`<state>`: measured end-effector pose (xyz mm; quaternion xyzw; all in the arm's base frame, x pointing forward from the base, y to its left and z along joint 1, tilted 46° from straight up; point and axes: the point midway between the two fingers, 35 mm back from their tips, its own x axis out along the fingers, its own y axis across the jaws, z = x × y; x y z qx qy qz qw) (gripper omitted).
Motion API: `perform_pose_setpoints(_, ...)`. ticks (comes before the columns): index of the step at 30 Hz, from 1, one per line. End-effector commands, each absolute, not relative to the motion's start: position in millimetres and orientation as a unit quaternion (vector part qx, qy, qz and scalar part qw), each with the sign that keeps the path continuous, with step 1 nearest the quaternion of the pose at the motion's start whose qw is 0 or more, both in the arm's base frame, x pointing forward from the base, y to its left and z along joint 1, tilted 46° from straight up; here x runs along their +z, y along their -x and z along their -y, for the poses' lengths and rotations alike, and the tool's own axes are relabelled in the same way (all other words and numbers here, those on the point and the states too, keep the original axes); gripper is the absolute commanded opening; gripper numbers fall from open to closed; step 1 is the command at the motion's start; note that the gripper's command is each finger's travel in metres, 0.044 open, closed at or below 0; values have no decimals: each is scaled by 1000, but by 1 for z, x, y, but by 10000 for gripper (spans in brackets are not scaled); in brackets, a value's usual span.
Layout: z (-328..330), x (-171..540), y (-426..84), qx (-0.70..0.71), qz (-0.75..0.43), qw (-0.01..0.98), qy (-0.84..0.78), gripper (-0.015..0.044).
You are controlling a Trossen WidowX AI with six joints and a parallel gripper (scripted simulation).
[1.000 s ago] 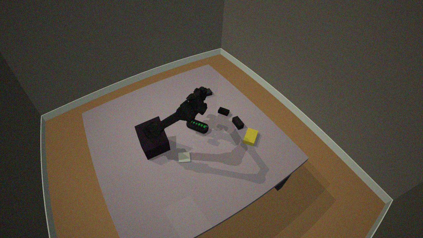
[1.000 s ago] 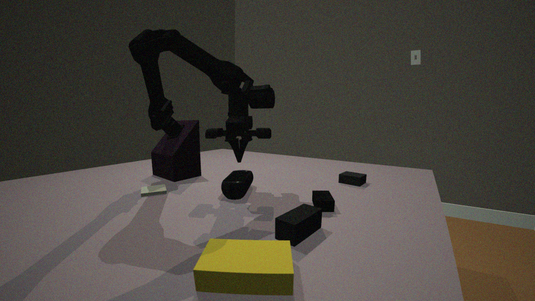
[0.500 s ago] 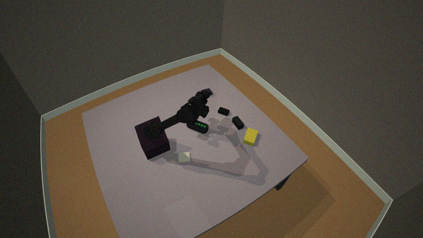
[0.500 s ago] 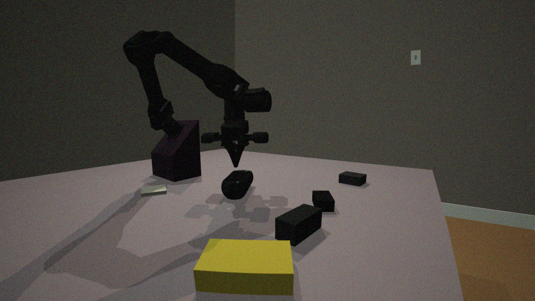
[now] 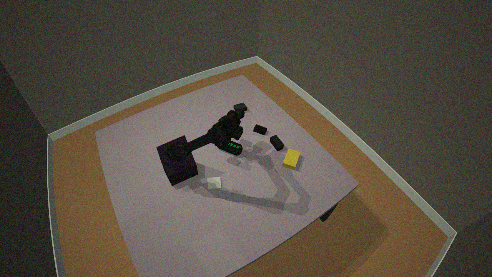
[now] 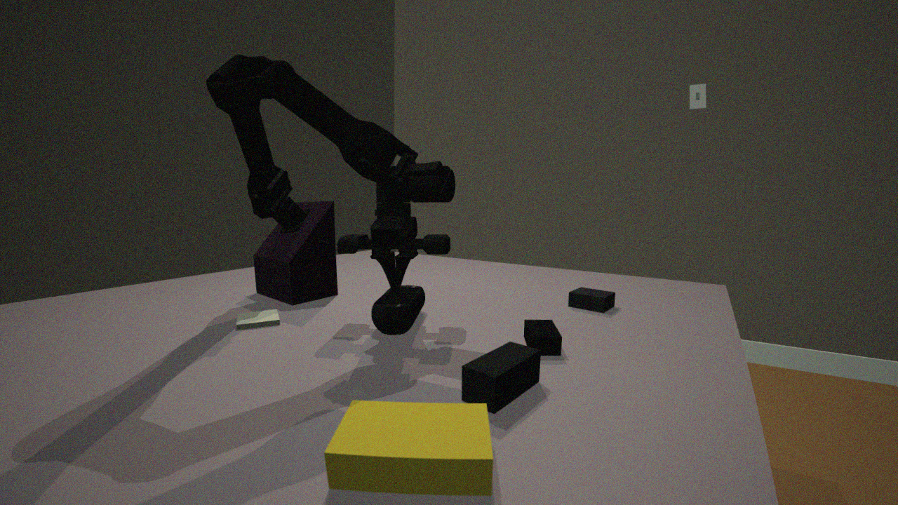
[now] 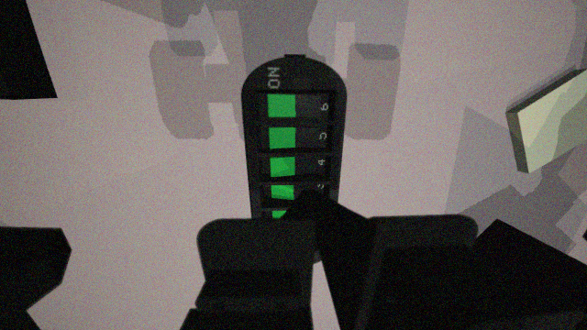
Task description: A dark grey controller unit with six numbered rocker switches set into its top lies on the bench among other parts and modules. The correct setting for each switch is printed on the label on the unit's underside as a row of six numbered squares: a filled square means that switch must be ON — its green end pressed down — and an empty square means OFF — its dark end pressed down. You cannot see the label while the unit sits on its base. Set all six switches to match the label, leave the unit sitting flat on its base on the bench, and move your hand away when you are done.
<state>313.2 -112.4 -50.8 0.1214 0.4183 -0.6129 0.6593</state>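
Observation:
The dark grey controller unit (image 5: 237,152) (image 6: 392,317) (image 7: 307,75) sits on its base on the bench, switches up. In the wrist view, the green ends of switches 6, 5, 4 and 3 show on the ON side, with a sliver of switch 2's green; switch 1 is hidden behind the fingers. Which ends are pressed is hard to tell. The underside label is hidden. My gripper (image 6: 396,287) (image 7: 308,195) is shut and empty, pointing down. Its tips are at the unit's top, over the numbered side near switches 2 and 3; contact cannot be told.
A yellow block (image 5: 291,158) (image 6: 407,430), a long black block (image 5: 276,142) (image 6: 500,376), a shorter black block (image 5: 260,129) (image 6: 541,337) and a flat dark block (image 5: 240,107) (image 6: 591,299) lie around. A pale tile (image 5: 214,182) (image 6: 257,319) (image 7: 550,124) lies near the arm's base (image 5: 177,161) (image 6: 295,266).

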Motion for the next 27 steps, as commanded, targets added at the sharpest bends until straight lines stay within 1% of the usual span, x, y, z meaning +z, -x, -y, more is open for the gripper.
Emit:
perform_pose_setpoints(1, 116, -55, -311, -612, -420, 660, -117, 0)
perform_pose_setpoints(14, 119, -57, -311, -612, -420, 660, -117, 0)
perform_pose_setpoints(19, 88, -28, -316, -612, -420, 660, -118, 0)
perform_pose_setpoints(25, 87, -26, -317, -612, -420, 660, -118, 0)
perform_pose_setpoints(27, 90, -24, -326, -612, -420, 660, -118, 0)
